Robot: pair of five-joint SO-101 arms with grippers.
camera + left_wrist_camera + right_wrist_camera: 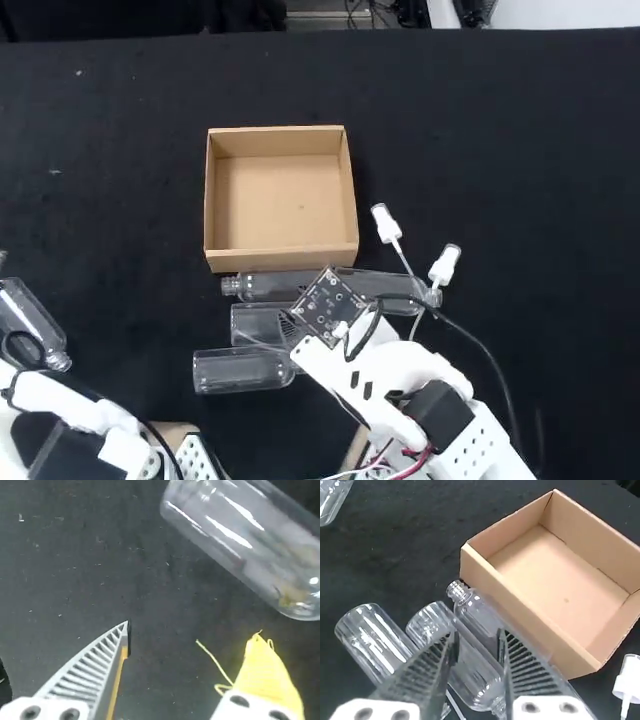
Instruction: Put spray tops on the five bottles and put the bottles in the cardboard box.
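An open cardboard box [215, 190] stands mid-table with nothing inside. Four clear bottles lie on their sides just in front of it: two end to end along the box wall [270, 286], one behind them [255, 322], one nearest the arms [238, 370]. My right gripper [477, 641] hovers open over the middle bottle [470, 667], one finger on each side. Another capless bottle [30, 325] lies at the far left, close to my left gripper [192, 642], which is open with bare cloth between its fingers; that bottle [245, 535] lies just beyond them. Two white spray tops [386, 225] [445, 262] lie to the right of the box.
Black cloth [520, 150] covers the table. My right arm [400, 385] reaches in from the bottom edge, its cable [480, 350] looping beside it. My left arm [60, 405] sits at the bottom left corner. The box [520, 600] is just beyond the right gripper.
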